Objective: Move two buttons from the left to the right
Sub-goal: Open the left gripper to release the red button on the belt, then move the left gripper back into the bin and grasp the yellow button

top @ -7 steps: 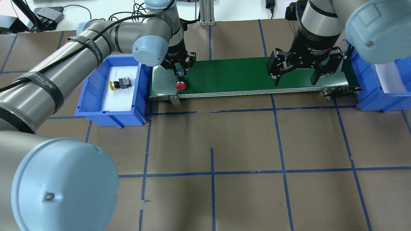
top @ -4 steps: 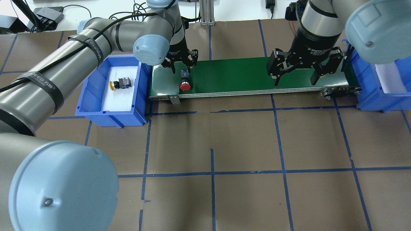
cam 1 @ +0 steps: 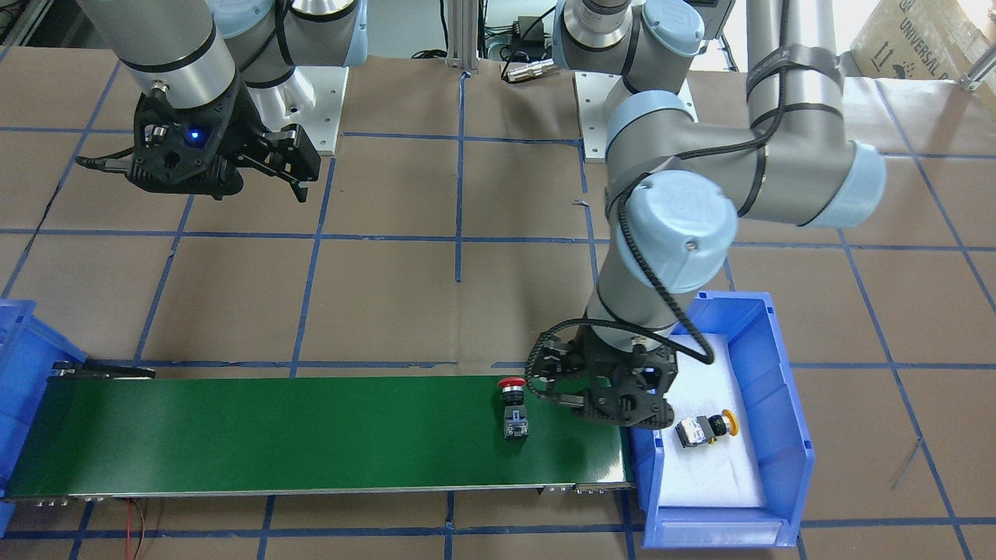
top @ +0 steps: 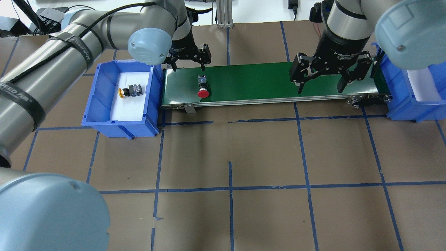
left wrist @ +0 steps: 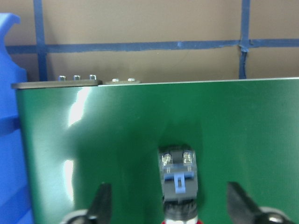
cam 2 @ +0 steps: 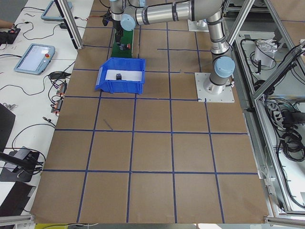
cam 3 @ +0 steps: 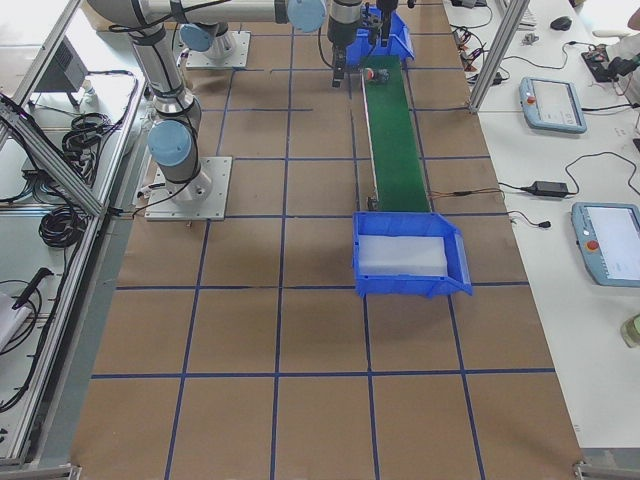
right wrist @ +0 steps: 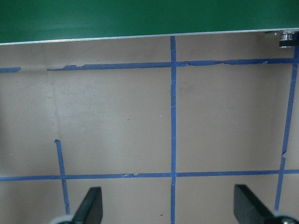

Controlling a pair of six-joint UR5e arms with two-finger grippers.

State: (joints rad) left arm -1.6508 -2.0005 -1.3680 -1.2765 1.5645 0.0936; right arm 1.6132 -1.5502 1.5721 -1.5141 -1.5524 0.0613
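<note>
The red button (top: 203, 93) lies on its side at the left end of the green conveyor belt (top: 251, 82), cap toward the near edge; it also shows in the front view (cam 1: 513, 406). In the left wrist view its contact block (left wrist: 179, 179) lies below and between my open fingers. My left gripper (top: 188, 67) is open and empty, raised just behind it. The yellow button (top: 129, 91) lies on white foam in the left blue bin (top: 118, 123). My right gripper (top: 320, 86) is open and empty, hovering over the table in front of the belt.
A second blue bin (top: 400, 103) with white foam stands at the belt's right end. The brown table (top: 264, 157) carries a grid of blue tape lines. Both arms' elbows loom large in the overhead view's corners.
My left gripper has let go of the red button, opened and drawn back up and to the left. The button has shifted slightly right along the belt. The right arm has not moved.
</note>
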